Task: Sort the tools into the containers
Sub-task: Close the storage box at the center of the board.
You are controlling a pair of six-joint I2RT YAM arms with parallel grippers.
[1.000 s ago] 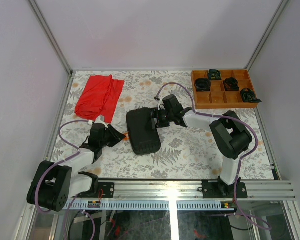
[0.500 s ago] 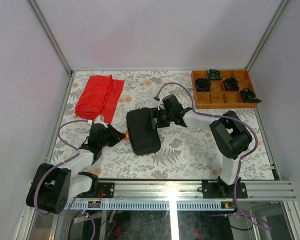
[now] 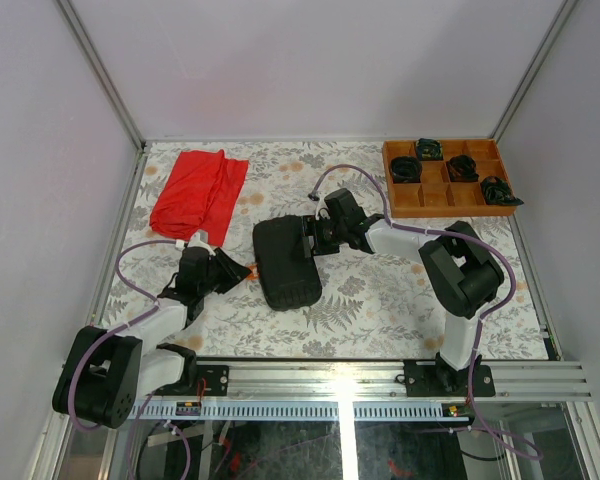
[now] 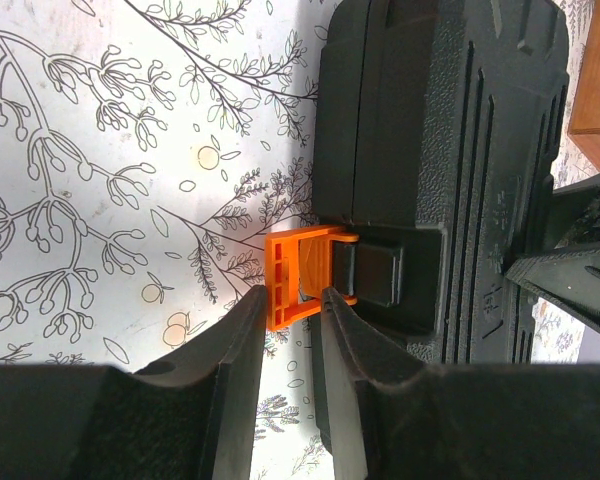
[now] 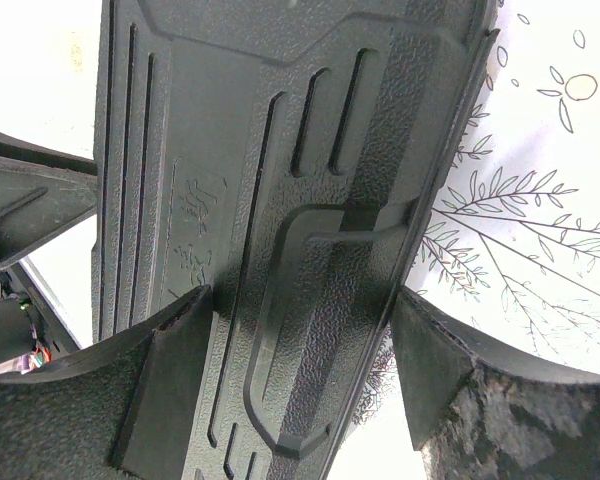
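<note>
The black tool case [image 3: 285,265] lies closed in the middle of the table. Its small orange latch [image 4: 290,270] sticks out of the left side, swung away from the case body [image 4: 460,150]. My left gripper [image 4: 292,295] is partly open at that latch, and from above it [image 3: 238,270] sits at the case's left edge. My right gripper [image 5: 298,300] holds the case by its right side. One of its fingertips rests on the lid, the other at the case's right edge. From above, it [image 3: 315,237] is at the case's far right corner. The tools are out of view.
A red cloth [image 3: 198,190] lies at the back left. An orange-brown wooden compartment tray [image 3: 435,195] with black coiled bundles [image 3: 462,167] stands at the back right. The table wears a leaf-patterned cover, and a metal rail runs along the near edge.
</note>
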